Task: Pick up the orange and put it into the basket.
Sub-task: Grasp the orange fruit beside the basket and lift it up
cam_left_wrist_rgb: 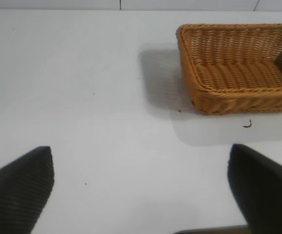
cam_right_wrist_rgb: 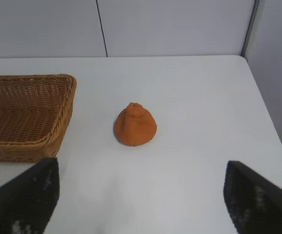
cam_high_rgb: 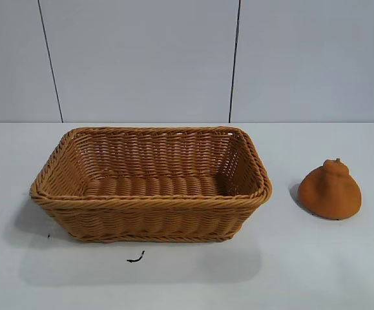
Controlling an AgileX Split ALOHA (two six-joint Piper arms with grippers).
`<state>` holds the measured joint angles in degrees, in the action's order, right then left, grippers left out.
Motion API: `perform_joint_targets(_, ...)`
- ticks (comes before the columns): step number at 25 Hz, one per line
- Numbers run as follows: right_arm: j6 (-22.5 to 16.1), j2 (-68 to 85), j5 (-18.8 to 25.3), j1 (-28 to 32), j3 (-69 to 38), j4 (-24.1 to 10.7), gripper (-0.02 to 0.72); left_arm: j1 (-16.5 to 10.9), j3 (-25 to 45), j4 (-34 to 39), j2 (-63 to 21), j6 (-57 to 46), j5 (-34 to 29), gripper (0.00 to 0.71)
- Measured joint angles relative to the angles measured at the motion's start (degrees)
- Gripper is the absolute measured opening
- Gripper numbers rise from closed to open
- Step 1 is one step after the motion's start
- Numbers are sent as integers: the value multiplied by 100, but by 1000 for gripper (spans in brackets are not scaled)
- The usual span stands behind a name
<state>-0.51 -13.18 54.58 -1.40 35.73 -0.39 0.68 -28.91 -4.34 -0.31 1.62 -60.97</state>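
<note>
The orange [cam_high_rgb: 329, 192] is a dull-orange, pear-shaped fruit with a knobby top; it sits on the white table to the right of the basket [cam_high_rgb: 149, 195]. The basket is a large tan woven wicker one, and nothing shows inside it. Neither gripper shows in the exterior view. In the right wrist view my right gripper [cam_right_wrist_rgb: 141, 180] is open and empty, with the orange [cam_right_wrist_rgb: 135, 125] ahead of it and the basket [cam_right_wrist_rgb: 58, 122] beside that. In the left wrist view my left gripper [cam_left_wrist_rgb: 141, 170] is open and empty, with the basket [cam_left_wrist_rgb: 199, 90] well ahead of it.
A small dark scrap [cam_high_rgb: 135, 258] lies on the table in front of the basket. The table's edge [cam_right_wrist_rgb: 272, 122] runs close beyond the orange in the right wrist view. A grey panelled wall stands behind the table.
</note>
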Motion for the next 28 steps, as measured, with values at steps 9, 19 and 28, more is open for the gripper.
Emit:
perform_joint_targets(9, 0, -3253, -45, 0, 1501, 0, 631, 0, 0, 0, 0, 0, 0, 696)
perform_joint_targets(19, -20, -6345, -79, 0, 3238, 39, 631, 0, 0, 0, 0, 0, 0, 696)
perform_joint_targets(28, -19, -8201, 92, 0, 4238, 80, 631, 0, 0, 0, 0, 0, 0, 696)
